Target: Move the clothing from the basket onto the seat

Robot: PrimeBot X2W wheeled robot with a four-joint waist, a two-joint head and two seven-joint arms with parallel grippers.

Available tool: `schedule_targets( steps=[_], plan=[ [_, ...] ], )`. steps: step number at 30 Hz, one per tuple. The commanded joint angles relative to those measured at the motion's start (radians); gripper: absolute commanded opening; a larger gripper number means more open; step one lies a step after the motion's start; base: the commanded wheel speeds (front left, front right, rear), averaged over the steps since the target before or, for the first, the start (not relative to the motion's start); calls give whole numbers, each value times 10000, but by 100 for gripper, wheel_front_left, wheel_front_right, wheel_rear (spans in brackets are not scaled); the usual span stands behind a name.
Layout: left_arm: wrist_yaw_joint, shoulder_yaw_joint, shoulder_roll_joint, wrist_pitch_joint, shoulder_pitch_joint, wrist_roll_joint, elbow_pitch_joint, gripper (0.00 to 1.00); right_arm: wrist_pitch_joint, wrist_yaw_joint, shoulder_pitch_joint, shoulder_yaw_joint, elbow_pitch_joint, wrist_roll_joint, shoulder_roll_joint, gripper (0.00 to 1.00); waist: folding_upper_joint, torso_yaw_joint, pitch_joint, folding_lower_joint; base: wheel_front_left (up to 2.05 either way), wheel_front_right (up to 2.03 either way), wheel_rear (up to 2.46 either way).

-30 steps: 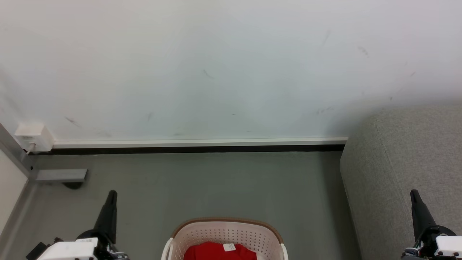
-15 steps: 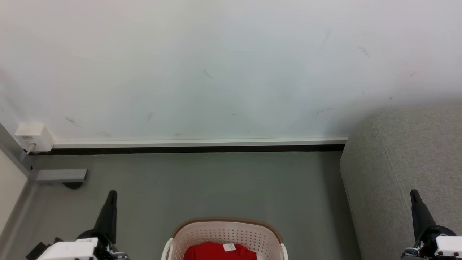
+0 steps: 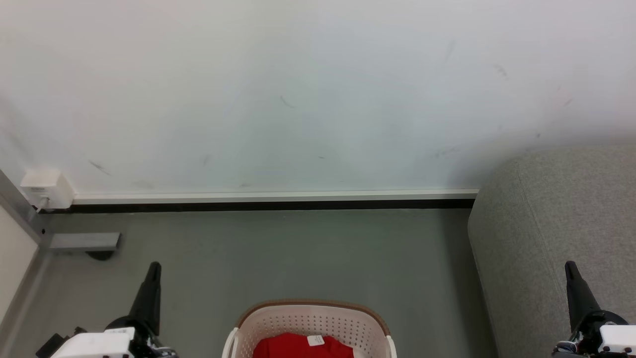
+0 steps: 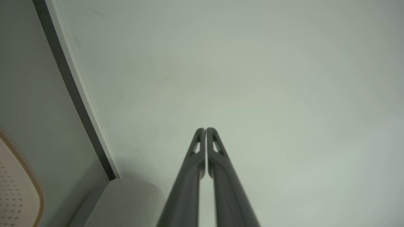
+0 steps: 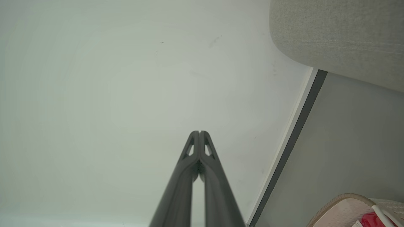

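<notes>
The cream-white perforated plastic laundry basket [image 3: 310,323] with a brown rim stands on the grey floor [image 3: 298,253] directly before me. Inside it lies the soft bright red clothing [image 3: 290,348], with a small white tag [image 3: 315,340] on top near the basket's far wall. The large light grey fabric sofa [image 3: 561,223] stands to the right of the basket, apart from it, with a strip of floor between them.

My left pincer [image 4: 205,130] hangs in the air to the left of the basket, well clear of it. Its two long dark fingers are drawn together at the tips and hold nothing. My right pincer [image 5: 199,132] is to the right of the basket, seen against the sofa's side, likewise closed tip to tip and empty.

Beyond the basket the floor runs to a white skirting strip [image 3: 273,195] and a pale, scuffed wall [image 3: 298,99]. A small white box [image 3: 47,188] sits low on that wall, far to the basket's left.
</notes>
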Motion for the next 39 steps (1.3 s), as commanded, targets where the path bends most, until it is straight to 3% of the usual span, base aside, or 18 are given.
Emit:
schedule_targets(
  steps=[1,39],
  plan=[
    [-21,13,67,42,-58,-142,-24,0,32,-20,-69,-39,5,-69,2,0,0,0,0,0,0,0,0],
    [-21,13,68,42,-58,-142,-24,0,32,-20,-70,-39,5,-69,2,0,0,0,0,0,0,0,0]
  ],
)
